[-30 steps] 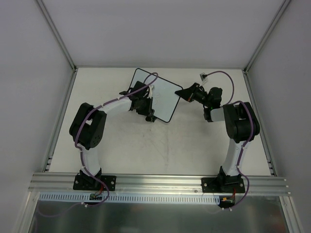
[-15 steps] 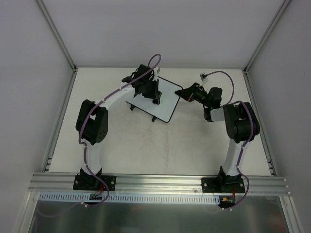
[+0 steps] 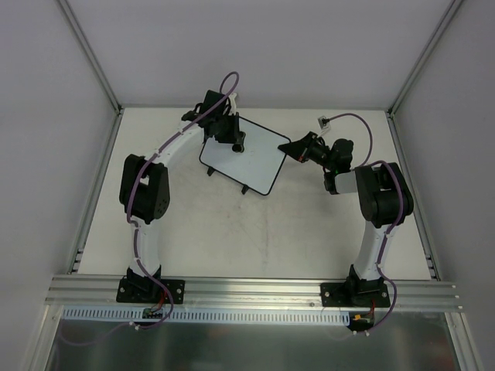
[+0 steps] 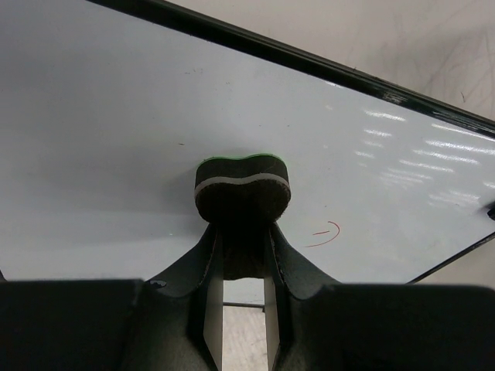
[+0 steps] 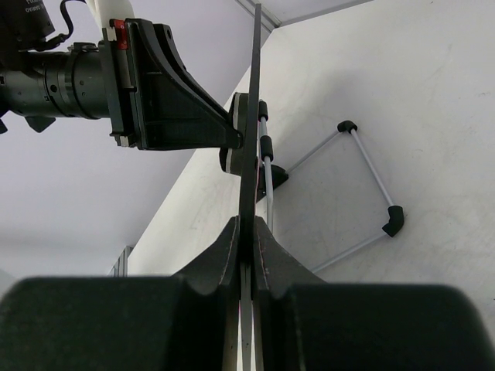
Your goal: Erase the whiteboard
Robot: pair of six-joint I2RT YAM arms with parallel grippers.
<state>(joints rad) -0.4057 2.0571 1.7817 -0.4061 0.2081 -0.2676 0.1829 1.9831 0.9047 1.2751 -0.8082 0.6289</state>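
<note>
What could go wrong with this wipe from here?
1. The right gripper pinches only the thin edge of the whiteboard. Pressure from the eraser may twist the board or shift it on its wire stand.
2. A red mark sits just beside the eraser, so strokes could miss it.
3. The left gripper holds the eraser by its middle, so it might pivot or pop out under sideways drag.

Whiteboard (image 4: 116, 116) white, blk frame (image 4: 309, 62), red mark (image 4: 325, 234); eraser (image 4: 241, 193) blk/green.
</note>
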